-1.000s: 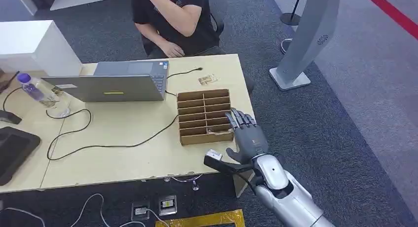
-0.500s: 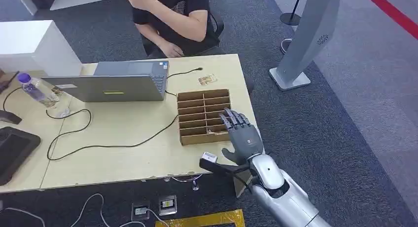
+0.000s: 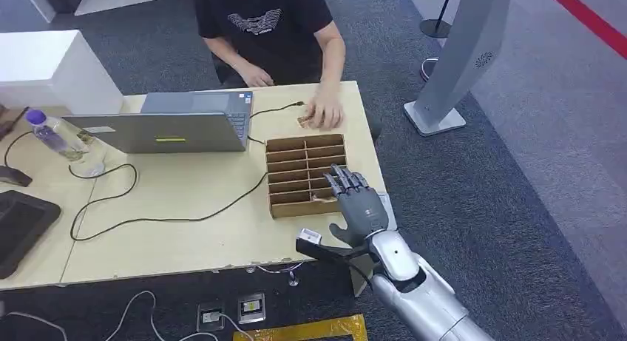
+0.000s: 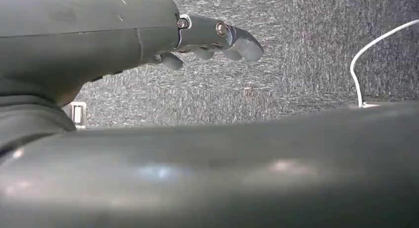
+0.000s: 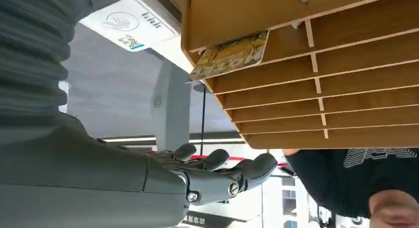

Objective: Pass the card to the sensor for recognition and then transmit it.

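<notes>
**K:** One table (image 3: pixel 185 215), light wood, takes most of the head view. Grey carpet all round, a pale grey pedestal stand (image 3: pixel 462 60) off its far right corner.

**M:** What's on it?

**K:** Big to small: white box (image 3: pixel 52 67) at far left, grey laptop (image 3: pixel 174 123) beside it, then the cardboard divider tray (image 3: pixel 303 174) near the right edge. A black cable (image 3: pixel 170 215) loops across the tabletop from the laptop side. Plastic bottle (image 3: pixel 52 134) with a purple cap at left.

**M:** Person?

**K:** Seated at the far side in a black shirt. One person's hand (image 3: pixel 323 114) lies on the table just beyond the tray, covering something small; can't tell what.

**M:** Robot hands?

**K:** Right hand (image 3: pixel 356 204) is at the tray's near right corner, fingers extended and apart, nothing in it. Whether it touches the tray, can't tell. Left hand (image 4: pixel 197 37) hangs over carpet, fingers loosely curled but apart, nothing held.

**M:** Card?

**K:** Card (image 5: pixel 232 55) is yellow, printed, and sits in a slot of the tray nearest the robot, leaning on a divider with one end poking past the tray's edge. It is apart from the right hand's fingers (image 5: pixel 257 168).

**M:** Sensor?

**K:** Small white card reader (image 3: pixel 312 236) lies on the table's right edge, partly hidden behind the right hand.
</notes>
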You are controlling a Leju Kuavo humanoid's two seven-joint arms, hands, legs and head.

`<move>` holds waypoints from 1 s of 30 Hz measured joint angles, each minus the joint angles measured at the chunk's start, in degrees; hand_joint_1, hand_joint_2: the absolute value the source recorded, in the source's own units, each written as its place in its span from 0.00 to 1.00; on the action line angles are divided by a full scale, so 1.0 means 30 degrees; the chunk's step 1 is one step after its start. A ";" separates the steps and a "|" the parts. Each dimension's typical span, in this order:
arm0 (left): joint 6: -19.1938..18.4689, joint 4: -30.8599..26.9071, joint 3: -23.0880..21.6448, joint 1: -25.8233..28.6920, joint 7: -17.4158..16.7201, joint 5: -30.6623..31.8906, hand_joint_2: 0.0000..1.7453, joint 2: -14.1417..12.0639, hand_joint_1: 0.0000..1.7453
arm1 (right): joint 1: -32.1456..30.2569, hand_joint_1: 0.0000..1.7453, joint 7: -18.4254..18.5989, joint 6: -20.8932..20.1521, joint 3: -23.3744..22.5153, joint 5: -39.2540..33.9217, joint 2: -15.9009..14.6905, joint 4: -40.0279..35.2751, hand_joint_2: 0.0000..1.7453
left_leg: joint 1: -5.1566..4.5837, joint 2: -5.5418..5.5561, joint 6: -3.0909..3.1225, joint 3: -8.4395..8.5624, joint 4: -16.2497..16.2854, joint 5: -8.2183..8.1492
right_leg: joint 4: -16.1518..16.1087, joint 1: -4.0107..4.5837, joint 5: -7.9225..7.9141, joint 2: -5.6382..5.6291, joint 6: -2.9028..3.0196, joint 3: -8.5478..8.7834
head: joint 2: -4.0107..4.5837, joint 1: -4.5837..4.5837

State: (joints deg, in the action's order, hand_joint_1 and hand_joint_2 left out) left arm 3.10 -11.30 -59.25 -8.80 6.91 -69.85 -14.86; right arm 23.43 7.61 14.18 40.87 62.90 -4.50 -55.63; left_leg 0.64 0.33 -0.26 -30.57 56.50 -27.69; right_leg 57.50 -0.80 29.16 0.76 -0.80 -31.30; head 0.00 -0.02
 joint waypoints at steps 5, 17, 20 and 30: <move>-0.0015 0.0000 0.0000 0.0002 0.0000 0.0000 0.00 -0.0015 0.00 | 0.0302 0.00 -0.0015 0.0117 0.0007 0.0292 0.0226 0.0753 1.00 | 0.0000 0.0000 0.0000 -0.0002 0.0000 0.0000 | 0.0002 0.0000 0.0000 -0.0010 0.0000 -0.0002 | 0.0000 0.0007; -0.0175 0.0000 0.0000 -0.0016 0.0000 0.0007 0.00 -0.0095 0.00 | 0.1156 0.00 0.0015 0.0998 -0.0022 0.1013 0.0830 0.2551 1.00 | 0.0002 -0.0001 -0.0002 -0.0001 0.0000 0.0002 | 0.0003 0.0002 0.0000 -0.0012 0.0000 -0.0004 | 0.0000 0.0007; -0.0182 0.0000 0.0000 -0.0014 0.0000 0.0022 0.00 -0.0124 0.00 | 0.1260 0.00 0.0015 0.1020 -0.0036 0.1013 0.0889 0.2814 1.00 | 0.0002 -0.0001 -0.0002 -0.0001 0.0000 0.0001 | 0.0003 0.0001 0.0000 -0.0012 0.0000 -0.0004 | 0.0000 -0.0001; -0.0357 0.0000 -0.0007 -0.0013 0.0000 0.0087 0.00 -0.0160 0.00 | 0.1298 0.00 -0.0197 0.0969 -0.0036 0.1013 0.0991 0.3397 1.00 | 0.0002 -0.0001 -0.0002 -0.0001 0.0000 0.0001 | 0.0003 0.0002 0.0000 -0.0011 0.0000 -0.0005 | 0.0000 0.0000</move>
State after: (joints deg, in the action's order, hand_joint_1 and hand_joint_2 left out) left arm 2.03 -11.30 -59.28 -8.84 6.91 -69.59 -15.34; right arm 27.32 7.02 17.09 40.76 65.94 -1.53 -45.44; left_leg 0.65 0.33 -0.26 -30.57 56.50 -27.68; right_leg 57.51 -0.80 29.16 0.72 -0.80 -31.31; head 0.00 -0.02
